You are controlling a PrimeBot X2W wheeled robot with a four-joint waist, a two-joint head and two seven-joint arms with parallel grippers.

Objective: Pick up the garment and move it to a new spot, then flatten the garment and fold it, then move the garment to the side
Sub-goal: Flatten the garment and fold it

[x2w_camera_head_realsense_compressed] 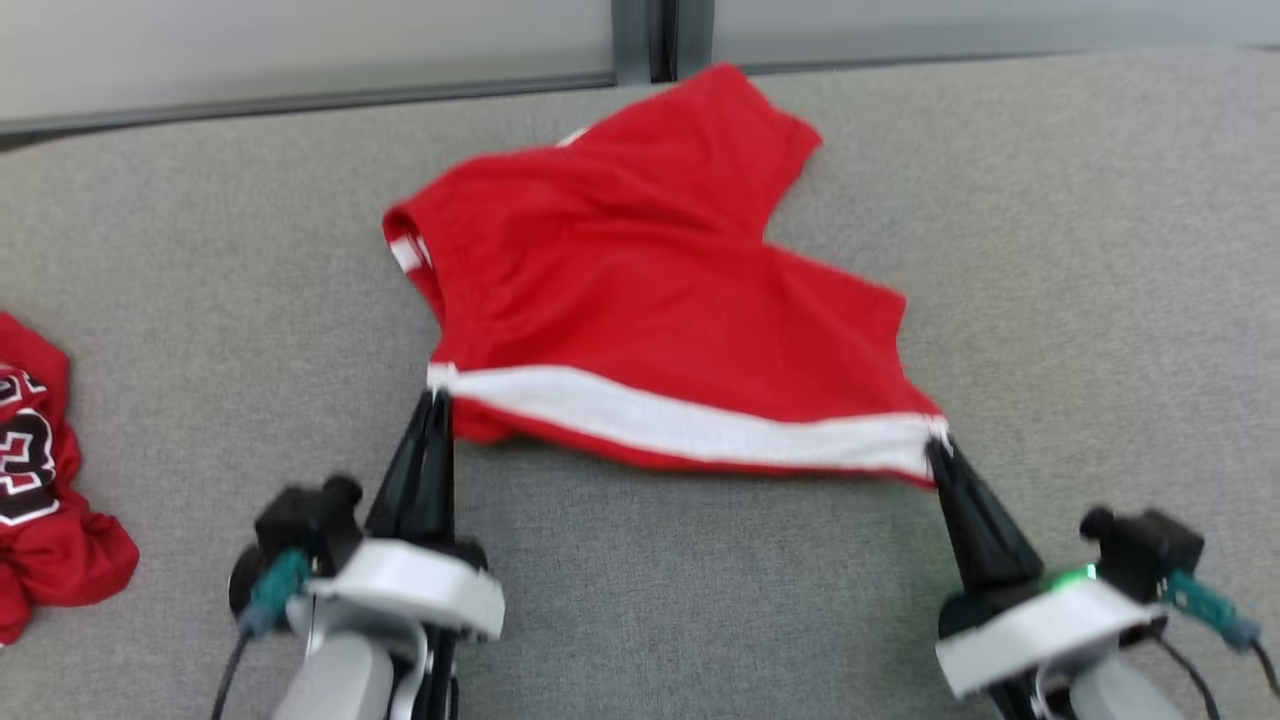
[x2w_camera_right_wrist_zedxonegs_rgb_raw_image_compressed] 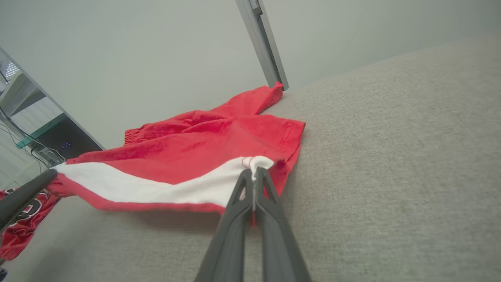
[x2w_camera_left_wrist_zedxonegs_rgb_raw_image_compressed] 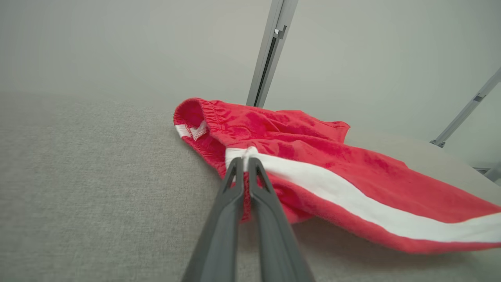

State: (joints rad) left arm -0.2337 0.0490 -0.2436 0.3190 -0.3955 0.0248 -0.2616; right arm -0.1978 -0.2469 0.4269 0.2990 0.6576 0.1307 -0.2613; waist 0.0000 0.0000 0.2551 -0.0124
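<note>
The garment (x2w_camera_head_realsense_compressed: 640,290) is a pair of red shorts with a white side stripe, spread over the grey cloth table. Its near edge, the striped one, hangs stretched a little above the table between my two grippers. My left gripper (x2w_camera_head_realsense_compressed: 437,395) is shut on the stripe's left end, at the waistband corner (x2w_camera_left_wrist_zedxonegs_rgb_raw_image_compressed: 244,153). My right gripper (x2w_camera_head_realsense_compressed: 938,445) is shut on the stripe's right end, at the leg hem (x2w_camera_right_wrist_zedxonegs_rgb_raw_image_compressed: 256,164). The far leg of the shorts (x2w_camera_head_realsense_compressed: 725,120) reaches the table's back edge.
A second red garment (x2w_camera_head_realsense_compressed: 40,490) with white and black numbers lies crumpled at the table's left edge, also in the right wrist view (x2w_camera_right_wrist_zedxonegs_rgb_raw_image_compressed: 23,223). A pale wall with a grey metal post (x2w_camera_head_realsense_compressed: 645,40) stands right behind the table.
</note>
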